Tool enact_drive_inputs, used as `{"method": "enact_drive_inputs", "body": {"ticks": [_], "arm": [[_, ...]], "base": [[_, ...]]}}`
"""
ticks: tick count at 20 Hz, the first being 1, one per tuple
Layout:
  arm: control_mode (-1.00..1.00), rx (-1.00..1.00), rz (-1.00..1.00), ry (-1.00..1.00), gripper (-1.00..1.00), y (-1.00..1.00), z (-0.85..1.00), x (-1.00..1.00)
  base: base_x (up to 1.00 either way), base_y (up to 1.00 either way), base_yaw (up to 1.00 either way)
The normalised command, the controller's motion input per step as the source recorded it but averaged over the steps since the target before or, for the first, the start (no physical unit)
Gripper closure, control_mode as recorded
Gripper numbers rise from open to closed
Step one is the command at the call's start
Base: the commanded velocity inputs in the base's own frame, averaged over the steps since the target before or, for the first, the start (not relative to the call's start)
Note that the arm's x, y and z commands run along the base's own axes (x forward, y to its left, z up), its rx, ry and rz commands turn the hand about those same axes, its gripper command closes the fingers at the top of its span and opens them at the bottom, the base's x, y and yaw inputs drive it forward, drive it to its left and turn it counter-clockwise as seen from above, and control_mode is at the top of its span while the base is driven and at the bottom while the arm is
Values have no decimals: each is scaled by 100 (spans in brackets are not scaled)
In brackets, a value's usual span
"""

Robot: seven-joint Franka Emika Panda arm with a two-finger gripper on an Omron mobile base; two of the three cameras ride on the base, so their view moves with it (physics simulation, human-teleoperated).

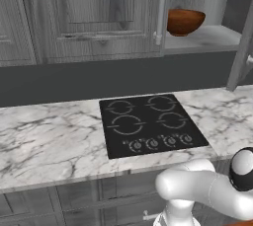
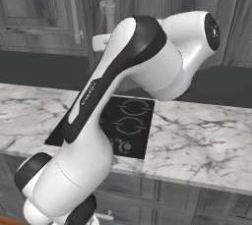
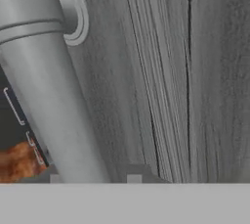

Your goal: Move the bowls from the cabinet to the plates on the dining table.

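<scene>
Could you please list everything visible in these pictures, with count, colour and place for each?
Glossy reddish-brown wooden bowl: one, on the pale shelf inside the opened wall cabinet, upper right of the left base view.
Dark grey wood-grain wall cabinet: one run of panelled doors above the counter; right-hand door swung open.
Long metal bar handle: several, silver-grey, vertical on the cabinet doors; one very close in the hand view.
White marble counter with grey veins: one, below the cabinet.
Black four-ring cooktop: one, set into the counter's middle.
Low grey drawers: under the counter.
White robot arm with dark joints: one, reaching up toward the cabinet doors.
Gripper: light-grey fingertips barely visible beside the handle; opening unclear.
</scene>
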Motion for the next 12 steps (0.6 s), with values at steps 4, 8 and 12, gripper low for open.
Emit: {"method": "enact_drive_inputs", "body": {"ticks": [4,8,12], "arm": [[-100,18,-4,0,100,-62,0,-32],[-100,9,-7,-1,-100,1,-3,-34],[-100,4,-3,2,-100,15,-10,-13]], "base": [[0,0,0],[0,0,0],[0,0,0]]}}
